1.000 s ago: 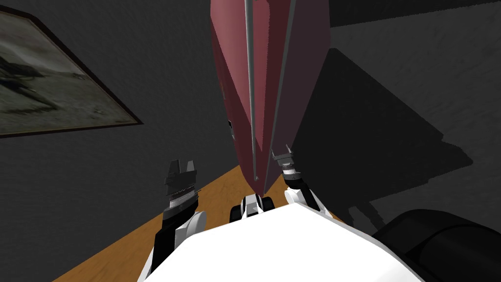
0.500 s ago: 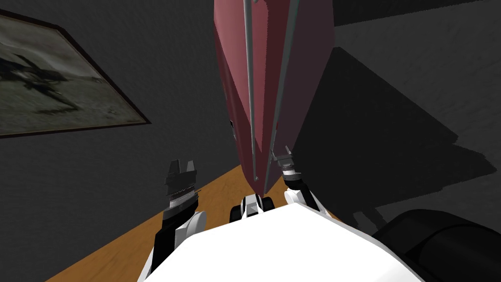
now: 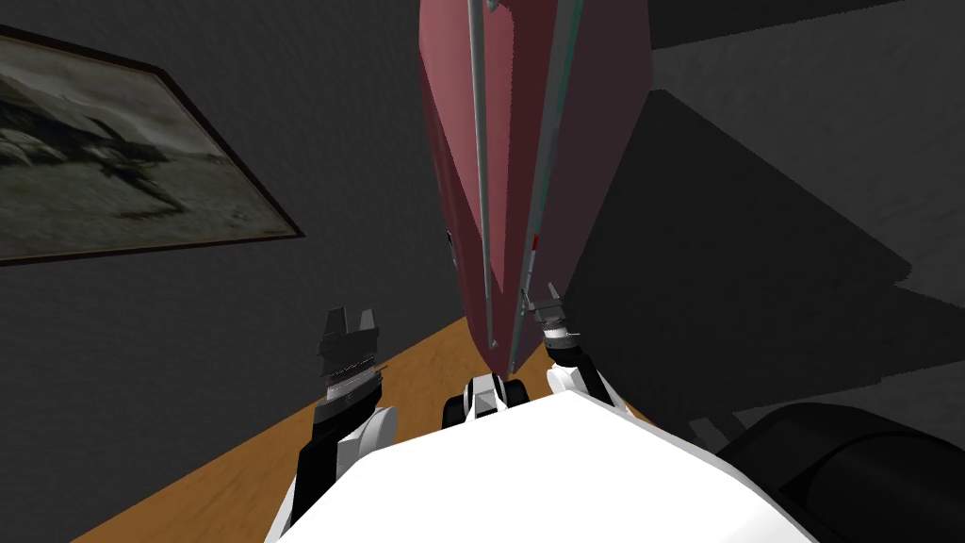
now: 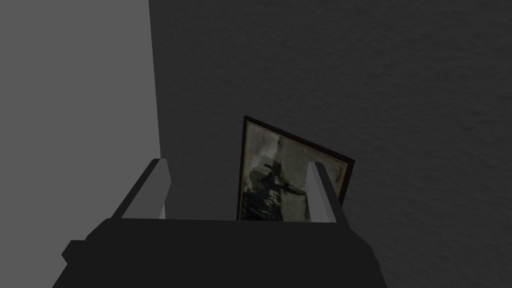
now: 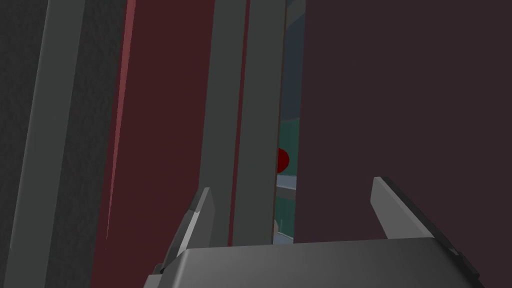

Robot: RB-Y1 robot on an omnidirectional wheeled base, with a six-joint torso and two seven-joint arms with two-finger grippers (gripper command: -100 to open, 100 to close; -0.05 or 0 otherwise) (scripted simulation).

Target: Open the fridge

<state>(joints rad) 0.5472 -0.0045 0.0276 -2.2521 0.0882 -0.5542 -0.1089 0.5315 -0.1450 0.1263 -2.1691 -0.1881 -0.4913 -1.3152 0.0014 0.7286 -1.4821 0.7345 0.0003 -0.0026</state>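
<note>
The fridge [image 3: 528,141] is a tall, dark red cabinet standing straight ahead on the wood floor [image 3: 283,452], close in front of me. One long grey handle runs up its front. I judge it heavy and rigid. The door should swing on a hinge, holding back against its seal at first and then moving more freely. Only the door needs to move, not the cabinet.

The handle [image 5: 255,125] is the place to take hold. It is a stiff, smooth bar, probably slippery. A firm grip or a hook behind it, low down where the arm reaches it, looks safer than a light pinch.

In the right wrist view, the right jaws stand open, with the door's grey edge rising between the fingers [image 5: 200,215]. The edge lies right against one finger and well clear of the other, so nothing is clamped. Just past the edge is a narrow slit [image 5: 290,125] showing a teal interior and a small red round thing [image 5: 282,160]. From this I judge the door to be slightly ajar. Beyond the slit is a flat, dark red panel [image 5: 400,100]; I cannot tell whether it is a second door or the cabinet side.

The left arm [image 3: 349,377] is raised beside the fridge, well apart from it. Its jaws are open and hold nothing.
</note>
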